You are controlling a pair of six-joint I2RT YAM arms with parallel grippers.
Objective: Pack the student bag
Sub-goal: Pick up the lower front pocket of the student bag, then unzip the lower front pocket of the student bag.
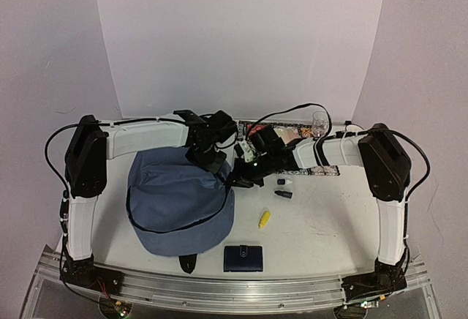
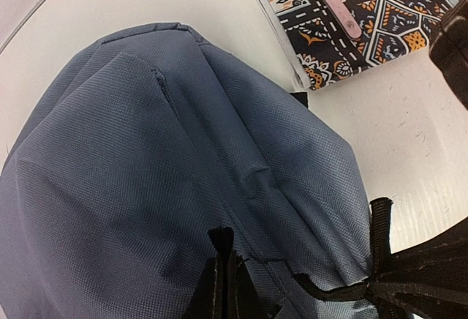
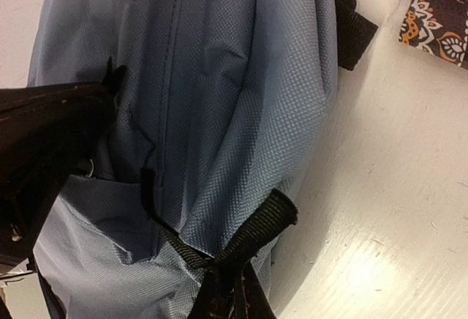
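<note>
White tabletop under a curved white backdrop. Found large soft slate-blue fabric student bag lying flat at 9 o'clock from table centre, with dark trim along its near rim and a black strap end poking out at its 6 o'clock.

Noted left gripper at the bag's 1 o'clock edge, jaws pressed fully together, pinching the bag's small black zipper pull in the left wrist view. Noted right gripper at the bag's 2 o'clock edge, jaws likewise clamped tight, gripping the black webbing loop sewn to the bag's top. Grippers just beside each other, not touching.

Recorded small dark navy rectangular wallet at 6 o'clock, just beside the bag's near-right corner, apart from it. Recorded small yellow object near 4 o'clock, clear of the bag; kind not determinable. Two small dark items at 3 o'clock, too small to identify. Dark patterned fabric mat at 1 o'clock along the far edge, pink strip lying on it. Clear glass at the mat's far side.
</note>
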